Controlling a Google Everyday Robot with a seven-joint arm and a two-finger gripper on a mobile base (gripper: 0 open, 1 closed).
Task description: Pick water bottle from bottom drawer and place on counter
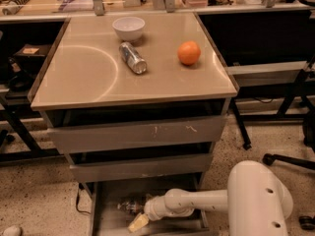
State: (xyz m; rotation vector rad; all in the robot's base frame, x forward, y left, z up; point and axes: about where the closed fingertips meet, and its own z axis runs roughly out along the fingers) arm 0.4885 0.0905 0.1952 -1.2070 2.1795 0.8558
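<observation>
Down low, the arm (206, 200) stretches level and leftward into the bottom drawer (110, 224); the water bottle (129, 206) lies just beyond the gripper (140, 221); how wide its jaws stand, I cannot tell.

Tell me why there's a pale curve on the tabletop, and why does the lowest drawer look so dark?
Camera view: the counter is glossy, so the pale arc on its left half is probably reflected light. Camera view: the bottom drawer lies in shade beneath the two drawers above, so the water bottle and the gripper beside it look dim.
</observation>
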